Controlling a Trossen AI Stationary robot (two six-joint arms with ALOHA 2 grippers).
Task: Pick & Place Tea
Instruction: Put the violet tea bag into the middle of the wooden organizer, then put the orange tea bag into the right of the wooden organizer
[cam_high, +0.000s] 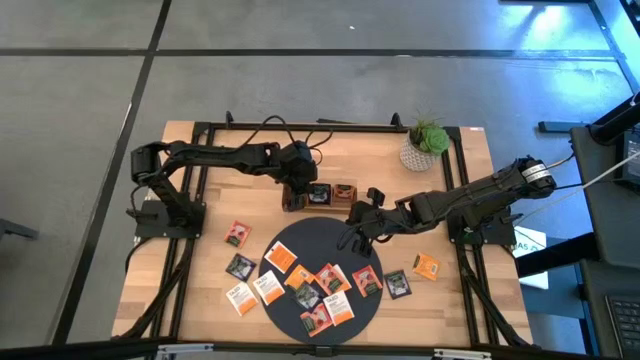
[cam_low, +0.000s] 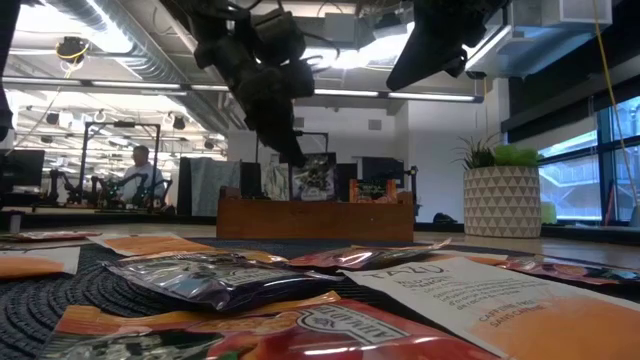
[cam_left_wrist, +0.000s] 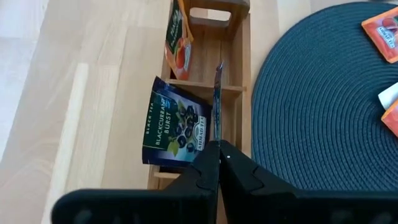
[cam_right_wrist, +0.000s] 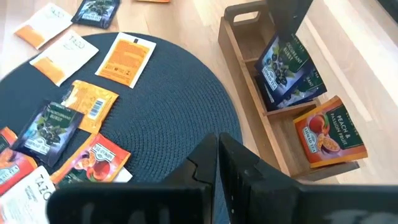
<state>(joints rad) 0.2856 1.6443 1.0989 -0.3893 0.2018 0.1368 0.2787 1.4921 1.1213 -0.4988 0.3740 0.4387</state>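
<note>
1. Two arms work over the wooden table (cam_high: 215, 270); the left gripper (cam_left_wrist: 219, 148) hangs above the brown wooden tray (cam_high: 320, 196) at about twelve o'clock from the dark round mat (cam_high: 322, 275).
2. Its fingers are clenched on the edge of a thin sachet (cam_left_wrist: 217, 99), which stands upright, edge-on, over the tray's middle compartment.
3. Just beside it, a dark blackcurrant sachet (cam_left_wrist: 176, 122) leans in the same compartment, and an orange sachet (cam_left_wrist: 178, 40) stands in the next compartment along.
4. From the right wrist camera, an orange peach sachet (cam_right_wrist: 327, 134) stands at one end of the tray and the dark ones fill the middle.
5. At about one o'clock on the mat, the right gripper (cam_high: 353, 240) hovers with its fingers pressed together and nothing between them.
6. Most of the tea (cam_high: 305, 285) lies flat and scattered: many sachets on the mat, mostly toward six o'clock, orange, red, dark and white.
7. Several more sachets rest on the bare wood at eight and nine o'clock of the mat, and two at three o'clock, one orange (cam_high: 426, 266).
8. One potted plant (cam_high: 424, 146) stands near the table's far right corner.
</note>
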